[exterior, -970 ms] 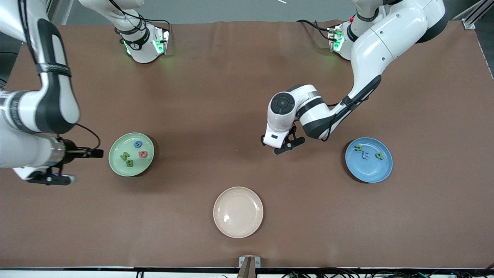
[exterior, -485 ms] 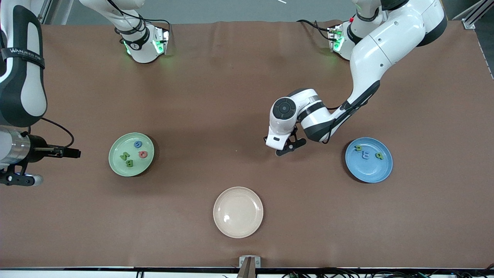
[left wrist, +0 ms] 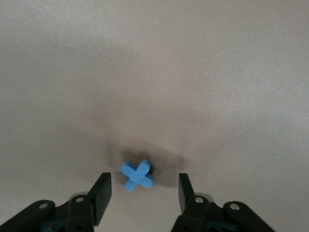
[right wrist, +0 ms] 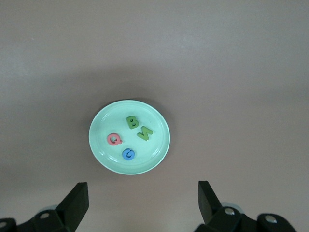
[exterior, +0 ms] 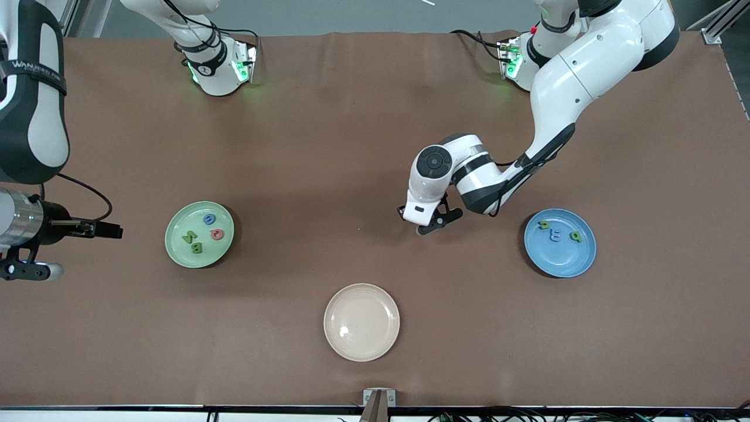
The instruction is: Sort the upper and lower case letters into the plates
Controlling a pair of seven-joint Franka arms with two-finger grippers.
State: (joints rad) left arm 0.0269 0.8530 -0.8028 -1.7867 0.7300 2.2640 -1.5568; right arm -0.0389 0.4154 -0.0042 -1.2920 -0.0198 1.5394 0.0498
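We read the scene from the right arm's end of the surface across to the left arm's. Our right end effector hangs with its fingers spread wide and nothing between them, waiting off to the side of the mint green plate, which lies ahead of it in its wrist view. That plate carries four letters, B, N, Q and a blue one we cannot read, presumably the capitals. The cream plate lies bare, nearest the front camera. Our left end effector is low over the surface with its fingers half closed on either side of a small blue x, not yet touching it: we judge a pinch is under way. The blue plate, toward the left arm's end from that end effector, holds three letters, likely the x's destination.
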